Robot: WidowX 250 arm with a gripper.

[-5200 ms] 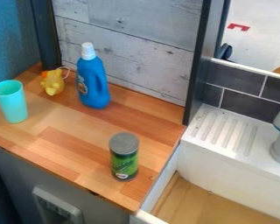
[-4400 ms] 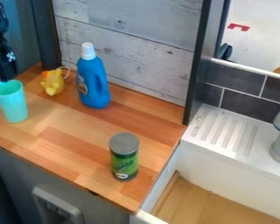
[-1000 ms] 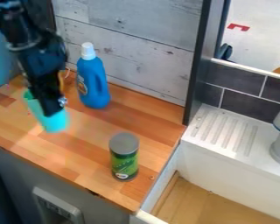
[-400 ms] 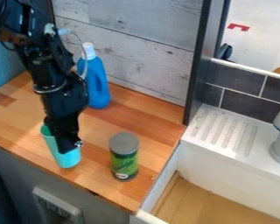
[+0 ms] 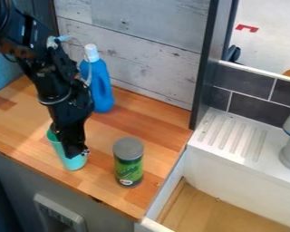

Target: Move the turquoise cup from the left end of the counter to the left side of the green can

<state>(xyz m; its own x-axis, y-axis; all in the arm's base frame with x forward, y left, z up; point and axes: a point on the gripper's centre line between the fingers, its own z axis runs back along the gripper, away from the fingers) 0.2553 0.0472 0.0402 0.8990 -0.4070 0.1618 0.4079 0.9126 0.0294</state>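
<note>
Gripping the turquoise cup (image 5: 76, 164) with my claw (image 5: 78, 154) closed on it, lower left of the frame, cup tilted, whether it touches the wooden surface (image 5: 23, 131) I cannot tell; green can (image 5: 129, 170) upright near its right side, blue bottle (image 5: 103, 90) upright farther back, partly behind my arm (image 5: 56, 86).

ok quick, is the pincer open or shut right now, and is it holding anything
Black two-finger pincer: closed on the tall turquoise plastic cup, holding it beside the green cylindrical can with the grey lid.
</note>
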